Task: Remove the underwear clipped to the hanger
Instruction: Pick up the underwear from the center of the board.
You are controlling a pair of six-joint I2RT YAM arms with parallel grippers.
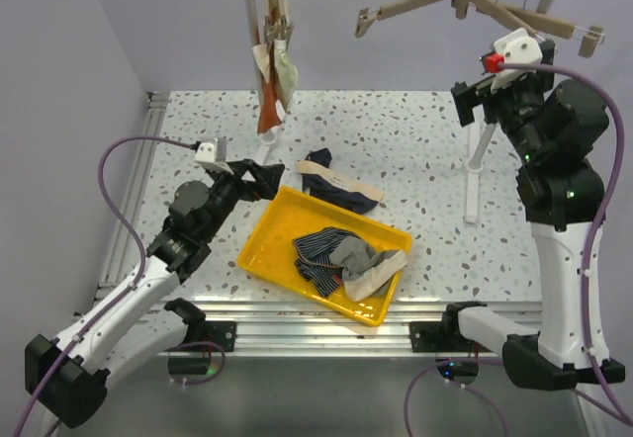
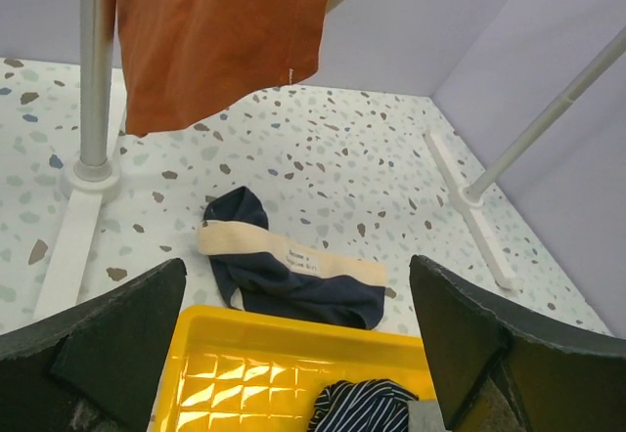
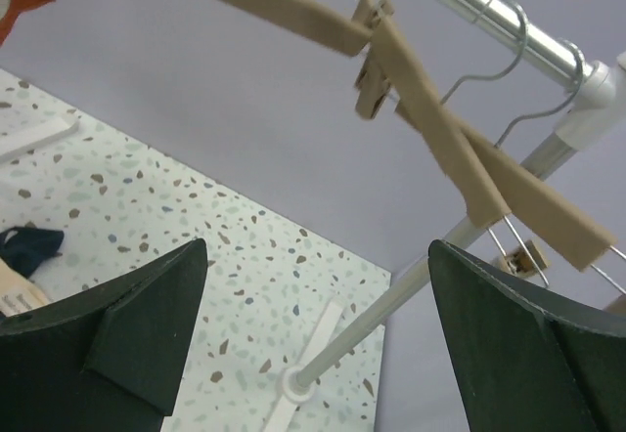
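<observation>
Orange-red briefs (image 1: 268, 101) and pale cream-green briefs (image 1: 286, 73) hang clipped to a wooden hanger (image 1: 270, 2) at the back left. The orange-red pair also shows at the top of the left wrist view (image 2: 220, 31). Solid navy briefs (image 1: 338, 188) with a cream waistband lie on the table behind the yellow tray (image 1: 259, 242); they show in the left wrist view (image 2: 293, 280) too. Striped navy briefs (image 1: 318, 251) and a grey-white pair (image 1: 368, 264) lie in the tray. My left gripper (image 1: 265, 178) is open and empty over the tray's back left corner. My right gripper (image 1: 473, 101) is open and empty, raised near bare hangers (image 1: 475, 2).
A metal rail (image 3: 489, 12) on white stands crosses the back, with stand feet at the left (image 2: 73, 227) and right (image 1: 473, 175). Bare wooden hangers with clips (image 3: 430, 129) hang from it at the right. Grey walls close the back and the left side.
</observation>
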